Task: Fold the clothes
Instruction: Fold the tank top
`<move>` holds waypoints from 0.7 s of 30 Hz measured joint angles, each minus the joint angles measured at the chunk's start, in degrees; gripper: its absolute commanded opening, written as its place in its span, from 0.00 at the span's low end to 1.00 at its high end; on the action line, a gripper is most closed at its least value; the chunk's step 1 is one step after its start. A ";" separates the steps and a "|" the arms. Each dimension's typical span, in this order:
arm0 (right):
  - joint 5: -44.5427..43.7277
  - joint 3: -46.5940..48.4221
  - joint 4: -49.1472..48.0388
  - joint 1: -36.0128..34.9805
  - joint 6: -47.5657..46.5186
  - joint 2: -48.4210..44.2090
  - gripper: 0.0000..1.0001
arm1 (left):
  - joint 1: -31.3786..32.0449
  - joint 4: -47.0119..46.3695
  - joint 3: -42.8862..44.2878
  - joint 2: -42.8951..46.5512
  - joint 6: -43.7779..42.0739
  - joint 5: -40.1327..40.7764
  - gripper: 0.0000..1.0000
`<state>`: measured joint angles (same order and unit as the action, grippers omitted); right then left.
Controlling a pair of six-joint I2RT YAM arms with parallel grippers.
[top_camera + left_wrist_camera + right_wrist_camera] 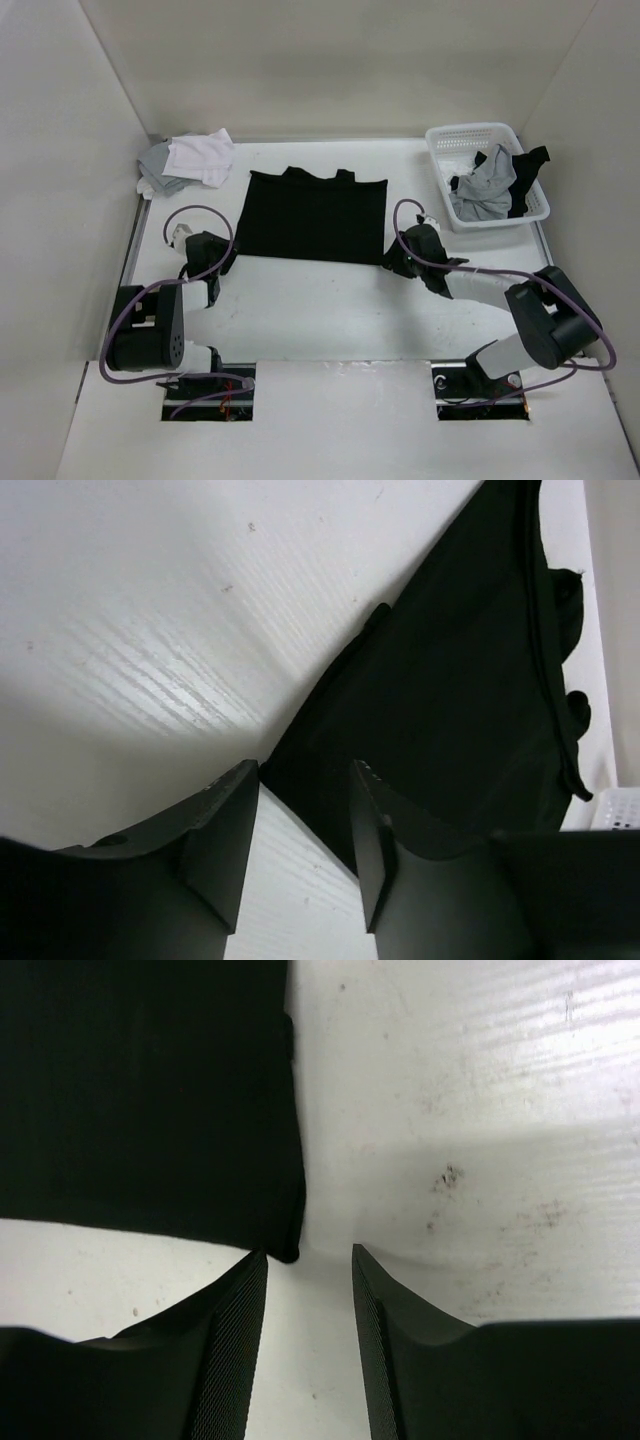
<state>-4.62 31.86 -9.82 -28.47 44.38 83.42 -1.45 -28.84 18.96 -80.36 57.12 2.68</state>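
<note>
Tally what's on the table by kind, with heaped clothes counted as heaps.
black top, laid flat: 1
grey and white pile of clothes: 1
white basket: 1
grey and black heap in the basket, pieces not separable: 1
grippers, both open: 2, left gripper and right gripper
Total: 6

My white bench point(320, 300) is pretty scuffed, with a little cluster of dark specks point(447, 1175) on it. A white slotted plastic basket point(465, 130) sits at the bench's far right corner. Plain white walls point(330, 60) rise along the bench's far and side edges.
</note>
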 measured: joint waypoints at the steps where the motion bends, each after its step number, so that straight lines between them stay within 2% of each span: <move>1: 0.11 0.39 -0.02 0.07 0.00 0.26 0.45 | 0.00 -0.70 0.22 -0.85 0.26 -0.28 0.34; 4: 0.35 0.68 -0.04 0.28 0.02 0.42 0.45 | 0.00 -2.19 0.61 -2.78 0.96 -0.76 0.24; 15: 1.64 1.51 -0.42 0.28 0.11 1.95 0.47 | -0.02 -1.68 0.61 -3.43 1.55 -0.59 0.05; 19: 1.88 2.21 -1.16 0.28 0.46 3.28 0.38 | -0.02 -0.94 0.37 -2.38 1.49 -0.04 0.04; 21: 2.23 2.91 -1.38 0.28 0.55 4.37 0.26 | -0.02 -0.81 -0.02 -1.36 1.46 0.13 0.03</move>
<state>-2.39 34.76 -11.20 -28.18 44.93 87.79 -1.48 -29.65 18.94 -81.71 58.59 2.81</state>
